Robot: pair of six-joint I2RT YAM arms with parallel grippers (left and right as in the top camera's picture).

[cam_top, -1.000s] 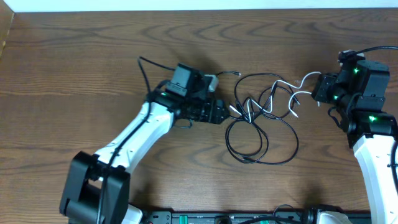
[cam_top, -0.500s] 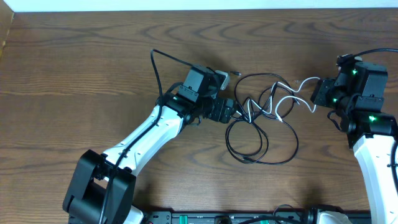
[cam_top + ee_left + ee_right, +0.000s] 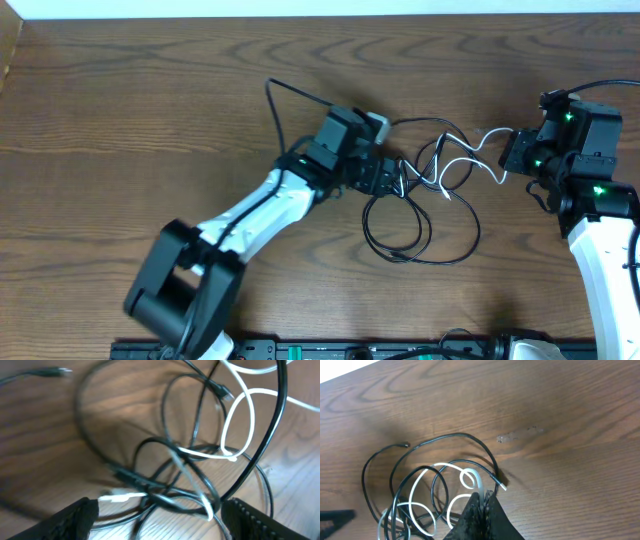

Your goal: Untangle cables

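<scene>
A long black cable (image 3: 470,235) and a shorter white cable (image 3: 470,150) lie knotted together at mid-table. My left gripper (image 3: 392,180) is at the tangle's left edge, low over the wood. In the left wrist view it (image 3: 160,520) stands open, with crossed strands of the black cable (image 3: 277,410) and the white cable (image 3: 247,410) between and ahead of its fingers (image 3: 75,517). My right gripper (image 3: 508,152) sits at the tangle's right side. It (image 3: 482,510) is shut on the white cable (image 3: 477,482), which loops off to the left beside the black cable (image 3: 445,437).
The left arm's own thick black wire (image 3: 280,100) arcs up behind its wrist. A dark rail (image 3: 350,350) runs along the table's front edge. A pale scuff (image 3: 515,436) marks the wood beyond the cables. The table's far edge (image 3: 320,15) is at the top.
My left arm has swung to the right, bringing its open gripper up to the knot. The white cable's loops have shifted slightly. The right gripper has stayed in place, still shut.
</scene>
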